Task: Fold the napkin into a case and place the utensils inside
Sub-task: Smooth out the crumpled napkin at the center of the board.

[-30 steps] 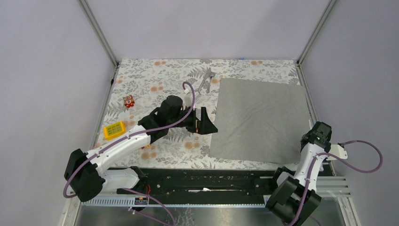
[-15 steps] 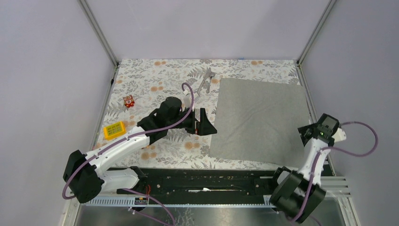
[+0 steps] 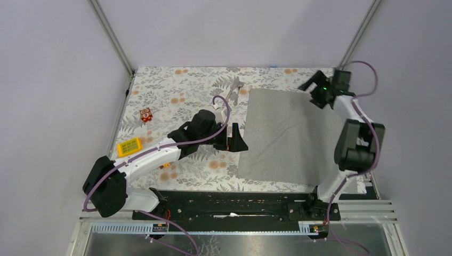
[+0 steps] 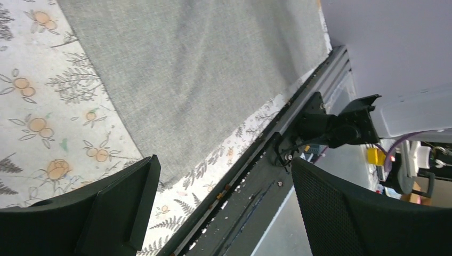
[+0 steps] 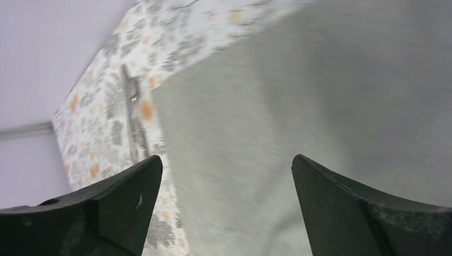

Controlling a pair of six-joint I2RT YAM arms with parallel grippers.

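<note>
Top view: the napkin lies flat and unfolded on the right half of the worktop. The utensils lie together on the floral cloth just off its far left corner. A yellow block and a small red block sit well to the left, seen in this view only.

Left wrist view shows the napkin's near edge beside the black rail. Right wrist view, blurred, shows the utensils close beside the napkin's edge.

The left arm reaches diagonally to the centre, with the left tool well above the table by the napkin's left edge, fingers spread wide and holding nothing. The right arm is extended far back with its elbow raised. The right tool hangs over the napkin's far right corner, fingers apart and empty
</note>
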